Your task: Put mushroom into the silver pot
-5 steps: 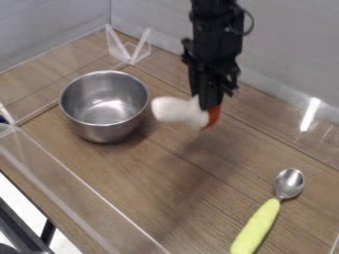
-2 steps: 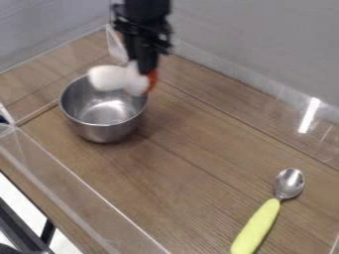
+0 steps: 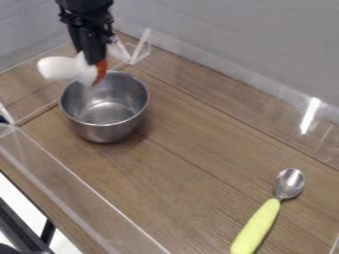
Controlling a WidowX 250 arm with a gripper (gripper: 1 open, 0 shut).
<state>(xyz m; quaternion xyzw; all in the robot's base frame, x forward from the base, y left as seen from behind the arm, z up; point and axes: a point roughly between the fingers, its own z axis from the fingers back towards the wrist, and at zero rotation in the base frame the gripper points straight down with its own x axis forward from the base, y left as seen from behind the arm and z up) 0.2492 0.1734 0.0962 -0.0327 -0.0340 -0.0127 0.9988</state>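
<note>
My gripper [image 3: 93, 71] hangs pointing down over the far left rim of the silver pot [image 3: 113, 124], shut on the mushroom. The mushroom's cream-white stem [image 3: 57, 67] sticks out to the left of the fingers, and its reddish-orange cap shows at the fingertips. The mushroom is held in the air just above the pot's rim, partly outside it on the left. The pot is a shiny round steel bowl on the wooden tabletop, and nothing shows inside it.
A silver spoon with a yellow-green handle [image 3: 269, 216] lies at the front right. Clear plastic walls [image 3: 298, 109] edge the wooden table [image 3: 199, 159], and a clear stand [image 3: 133, 47] sits at the back behind the pot.
The gripper has carried the mushroom leftward, from right of the pot, across it, to above its far left rim. The pot and spoon have not moved.
</note>
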